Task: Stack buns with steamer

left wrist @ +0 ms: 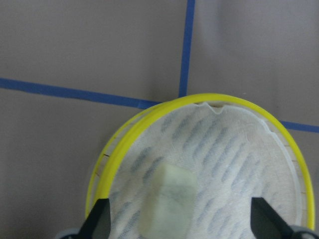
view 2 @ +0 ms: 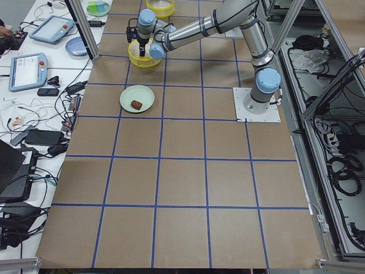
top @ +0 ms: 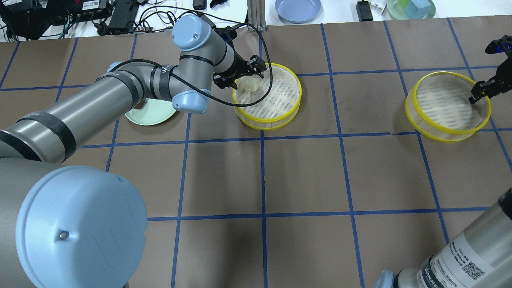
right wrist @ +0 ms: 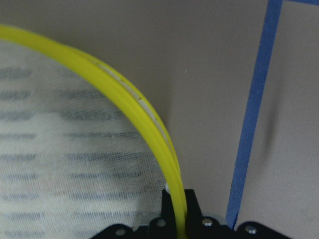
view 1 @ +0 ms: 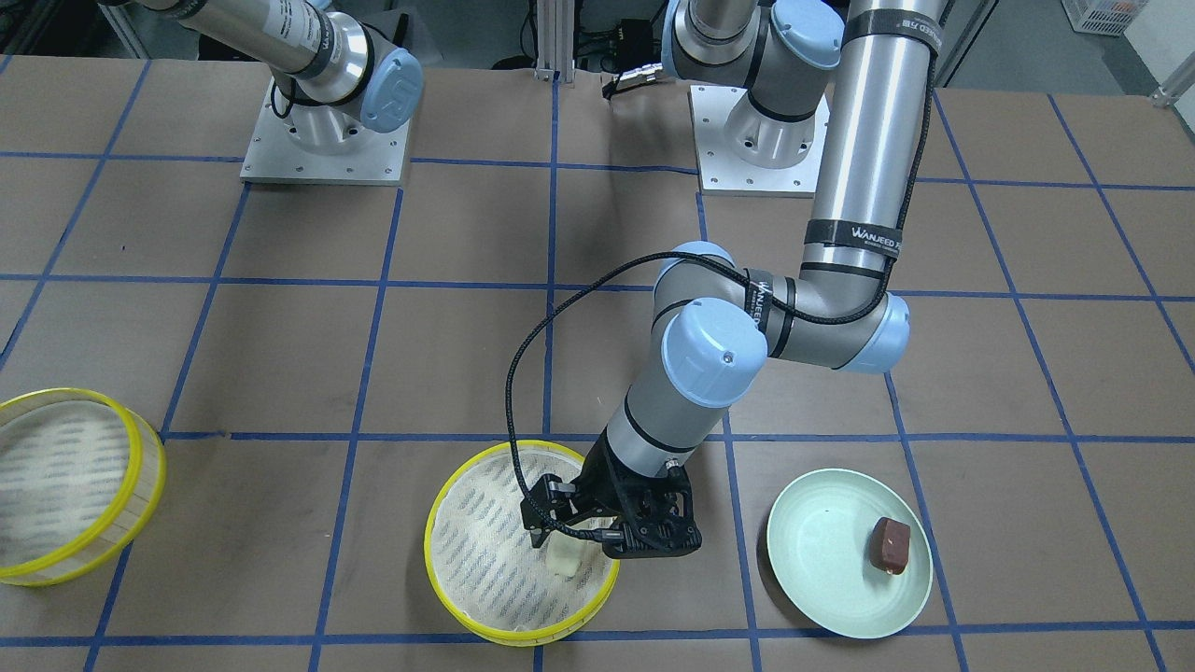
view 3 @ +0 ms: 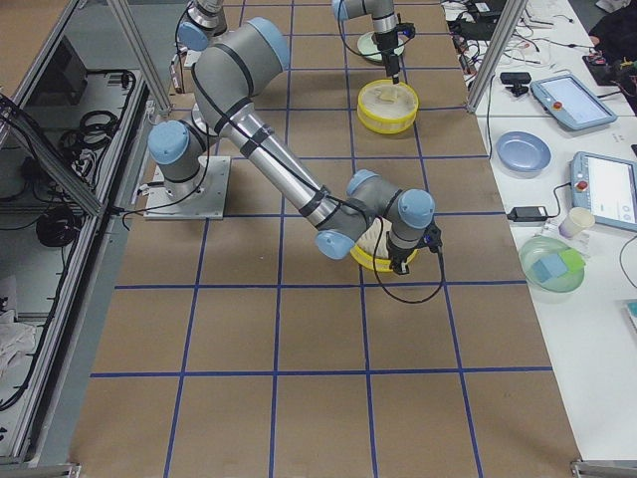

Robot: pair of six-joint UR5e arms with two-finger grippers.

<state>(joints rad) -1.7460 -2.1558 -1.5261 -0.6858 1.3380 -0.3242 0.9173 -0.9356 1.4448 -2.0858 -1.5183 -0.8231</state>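
Observation:
The cream-white bun (top: 251, 84) lies inside the middle yellow-rimmed steamer (top: 280, 120), near its plate-side wall. My left gripper (top: 249, 81) hangs just above it, open, with one finger on each side in the left wrist view (left wrist: 180, 221); the bun (left wrist: 167, 204) rests on the mesh there. The dark brown bun (view 1: 890, 545) lies on the pale green plate (view 1: 822, 560). My right gripper (top: 478, 90) is shut on the rim of a second, empty steamer (top: 440, 134), the yellow rim (right wrist: 124, 99) pinched between its fingers.
A blue plate (top: 298, 9) and a glass bowl (top: 410, 8) stand on the white bench past the table's far edge. The two arm bases (view 1: 325, 140) are bolted at the robot side. The left arm's black cable (view 1: 523, 373) loops above the middle steamer.

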